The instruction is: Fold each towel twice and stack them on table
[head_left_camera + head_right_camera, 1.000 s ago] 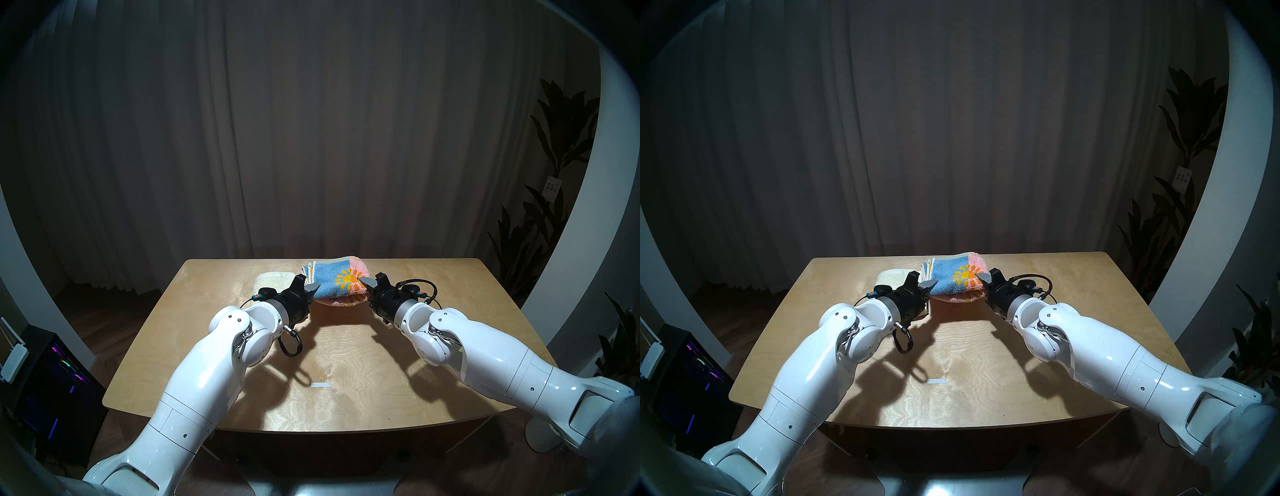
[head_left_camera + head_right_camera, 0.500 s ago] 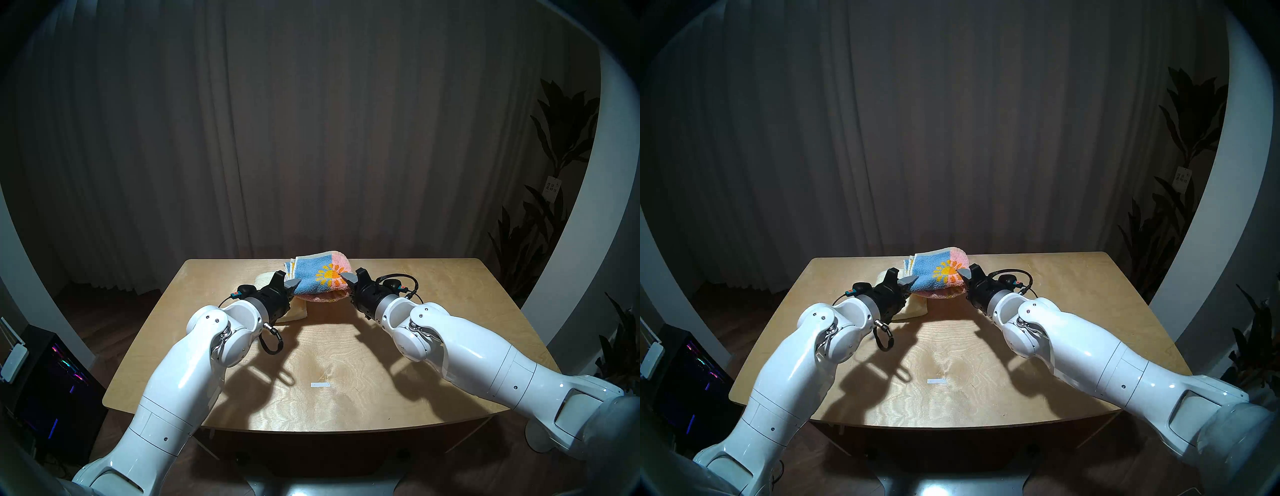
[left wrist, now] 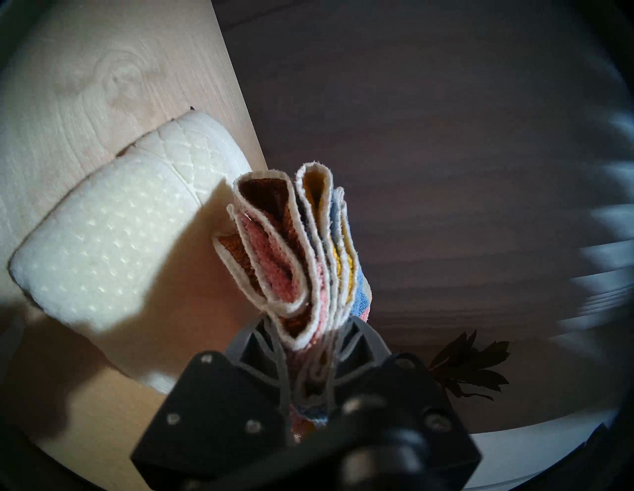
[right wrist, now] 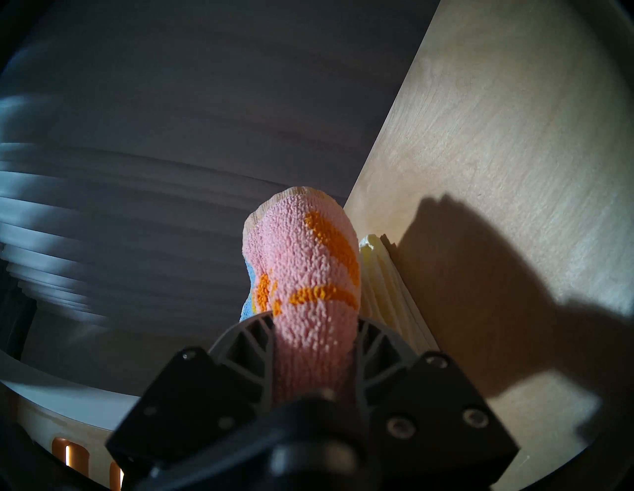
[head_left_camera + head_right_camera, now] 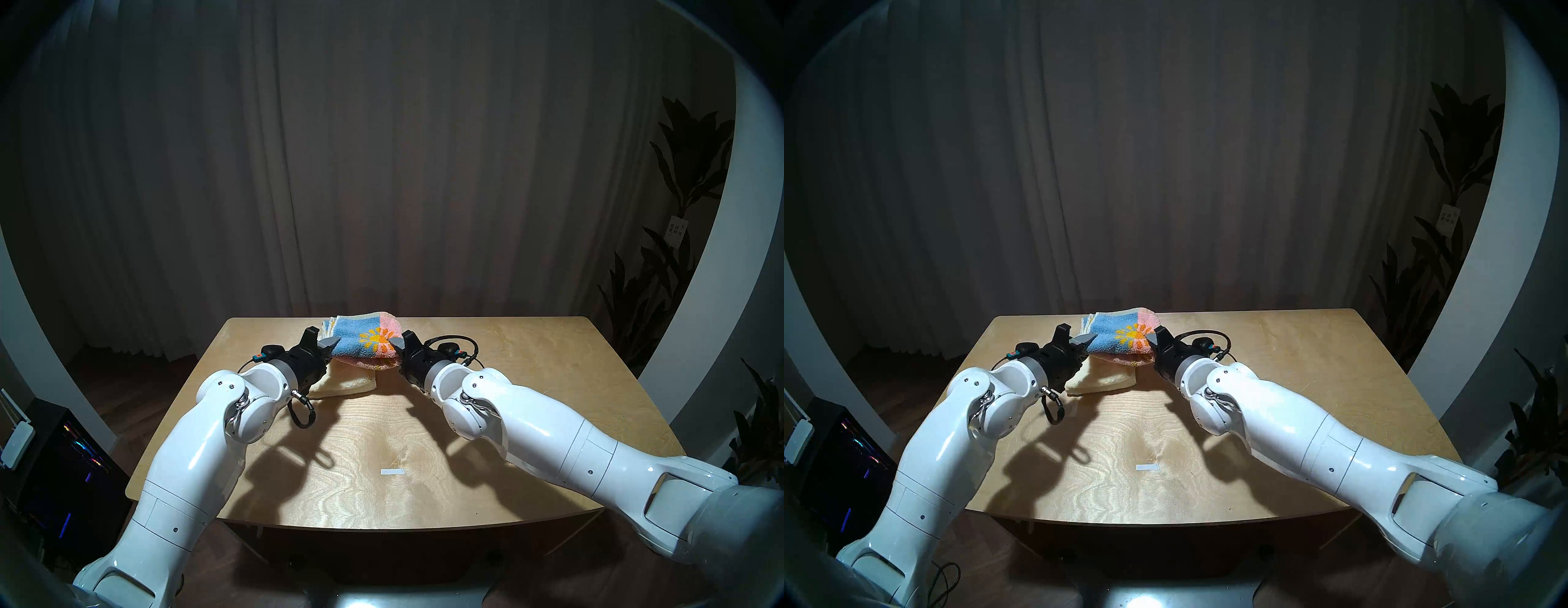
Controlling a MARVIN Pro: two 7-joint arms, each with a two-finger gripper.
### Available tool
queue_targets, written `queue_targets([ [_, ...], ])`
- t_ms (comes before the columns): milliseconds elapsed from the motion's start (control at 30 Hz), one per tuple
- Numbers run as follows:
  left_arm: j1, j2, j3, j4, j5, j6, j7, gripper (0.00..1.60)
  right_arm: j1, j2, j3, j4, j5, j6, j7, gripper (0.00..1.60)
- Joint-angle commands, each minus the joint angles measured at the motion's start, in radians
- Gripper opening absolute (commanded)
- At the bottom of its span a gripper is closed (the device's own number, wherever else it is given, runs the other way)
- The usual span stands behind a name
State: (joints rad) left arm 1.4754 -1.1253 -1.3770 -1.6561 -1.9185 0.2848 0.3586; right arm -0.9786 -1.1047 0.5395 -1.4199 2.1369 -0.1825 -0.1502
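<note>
Two-arm carry of a folded towel toward the stack. The left gripper (image 5: 330, 343) pinches the end of the folded pink-and-blue terry towel with a yellow sun motif (image 5: 365, 339) where its loose hemmed edges fan out; the left wrist view shows the layered edges (image 3: 295, 260) clamped between the grey ribbed fingers (image 3: 271, 356), with the layers splayed open beyond them. The right gripper (image 5: 398, 343) pinches the opposite, rounded fold end, whose pink pile with orange marks (image 4: 308, 291) fills the gap between its fingers (image 4: 374, 346). Holding both ends keeps the bundle taut, roughly level and clear of the surface, spanning the space between the two claws.

Below and slightly nearer than the claws lies the plain cream-yellow terry towel with a dotted texture (image 5: 345, 384) (image 3: 103, 247), already folded and resting flat on the light plywood tabletop with rounded corners (image 5: 530, 382). In the left wrist view it lies just left of the claw; in the right wrist view its stacked edges (image 4: 380, 274) show just right of the held fold. The carried towel overlaps it in the head views, apparently above it rather than resting on it; contact cannot be confirmed. Judged from this arrangement, the remaining step is lowering and releasing the patterned towel squarely on the cream one. A small white tape mark (image 5: 392, 471) lies well nearer than both claws.
</note>
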Motion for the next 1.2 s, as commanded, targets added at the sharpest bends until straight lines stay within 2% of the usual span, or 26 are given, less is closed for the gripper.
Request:
queue_targets([
  [0,-0.022,0.025,-0.037,0.028,-0.007,0.017,-0.038,0.00,0.064,-0.102,-0.004,0.046,-0.025,-0.018,0.009,0.00],
  [533,-0.064,0.021,-0.024,0.132,0.006,0.054,-0.074,0.00,0.110,-0.194,-0.028,0.184,-0.035,0.010,0.005,0.00],
  [833,-0.088,0.018,-0.014,0.175,0.017,0.076,-0.054,0.00,0.109,-0.227,-0.040,0.245,-0.037,0.027,0.002,0.00],
  [867,-0.090,0.017,-0.013,0.180,0.019,0.077,-0.055,0.23,0.109,-0.227,-0.040,0.245,-0.037,0.027,-0.003,0.00],
  [933,-0.094,0.016,-0.010,0.188,0.021,0.082,-0.049,0.33,0.113,-0.232,-0.042,0.252,-0.039,0.026,-0.015,0.00],
  [1033,-0.099,0.014,-0.004,0.200,0.026,0.086,-0.044,0.35,0.119,-0.235,-0.044,0.256,-0.043,0.028,-0.028,0.00],
  [1167,-0.105,0.012,-0.001,0.213,0.029,0.091,-0.031,0.59,0.125,-0.245,-0.043,0.262,-0.036,0.025,-0.068,0.00],
])
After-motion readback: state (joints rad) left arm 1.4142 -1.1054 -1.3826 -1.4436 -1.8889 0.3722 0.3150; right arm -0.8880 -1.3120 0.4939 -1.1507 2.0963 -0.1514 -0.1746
